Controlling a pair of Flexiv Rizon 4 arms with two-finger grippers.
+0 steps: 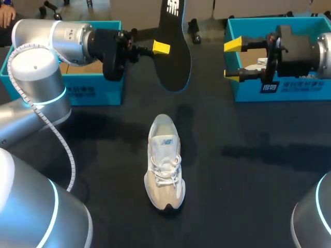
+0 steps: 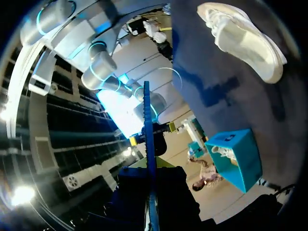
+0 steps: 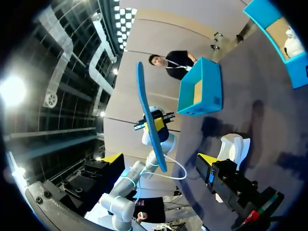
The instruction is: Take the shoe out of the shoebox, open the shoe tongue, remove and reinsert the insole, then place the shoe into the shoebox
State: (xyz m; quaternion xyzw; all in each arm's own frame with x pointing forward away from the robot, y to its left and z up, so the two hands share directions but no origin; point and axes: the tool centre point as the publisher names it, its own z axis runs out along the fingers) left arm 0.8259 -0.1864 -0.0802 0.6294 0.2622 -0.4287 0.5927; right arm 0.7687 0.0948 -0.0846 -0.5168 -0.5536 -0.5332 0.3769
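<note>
Left gripper [image 1: 163,48] pinches insole [image 1: 176,64]; right gripper [image 1: 232,59] wide, empty. Bring right gripper in to take insole from left, slowly.

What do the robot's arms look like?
The left arm and right arm are silver-grey rounded tubes with glowing cyan joint rings. A white coiled cable runs along the left arm. The black left gripper and right gripper have yellow tips.

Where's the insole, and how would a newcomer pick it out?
On the dark table stand a left box and a right box, both blue, with a white shoe nearer the front. Beyond the shoe, between the boxes, the left gripper holds the insole up off the table. It is the only thin, flat, black foot-shaped sheet, rimmed in blue.
</note>
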